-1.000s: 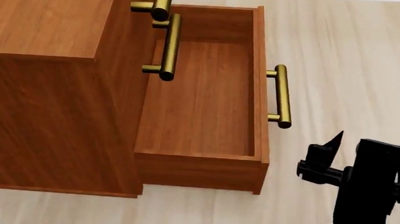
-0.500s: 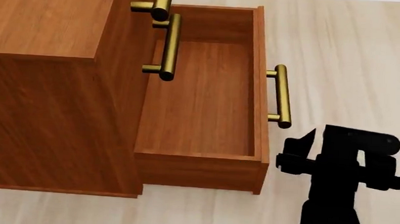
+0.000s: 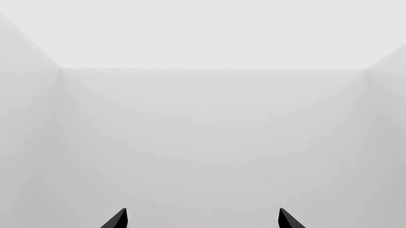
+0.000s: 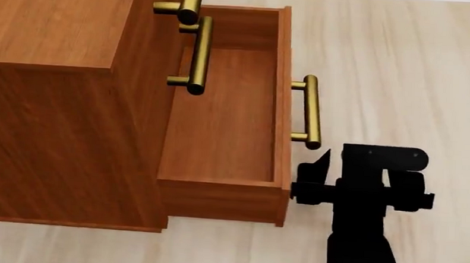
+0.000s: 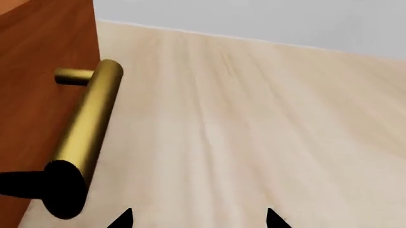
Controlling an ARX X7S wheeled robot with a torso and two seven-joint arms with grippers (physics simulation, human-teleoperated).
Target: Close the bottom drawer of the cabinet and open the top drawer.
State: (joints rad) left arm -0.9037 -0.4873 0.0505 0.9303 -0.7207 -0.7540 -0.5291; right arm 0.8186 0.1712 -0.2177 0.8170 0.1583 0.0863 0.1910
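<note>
The cabinet [image 4: 54, 100] fills the left of the head view. Its bottom drawer [image 4: 228, 119] stands pulled out and empty, brass handle [image 4: 309, 111] on its front. The top drawer's handle [image 4: 186, 3] and the middle handle [image 4: 197, 54] lie above it, both drawers shut. My right gripper [image 4: 349, 163] is open beside the bottom drawer's front, near its close corner, with its left side against the wood. In the right wrist view the handle [image 5: 89, 123] lies outside the open right gripper [image 5: 197, 221]. My left gripper [image 3: 201, 219] is open, holds nothing and faces blank pale walls.
Pale wood floor [image 4: 412, 74] stretches to the right of the cabinet and beyond the drawer. A light grey wall [image 5: 285, 19] bounds the floor at the far end.
My right gripper has moved left up to the bottom drawer's front. The drawer has slid a little way back into the cabinet.
</note>
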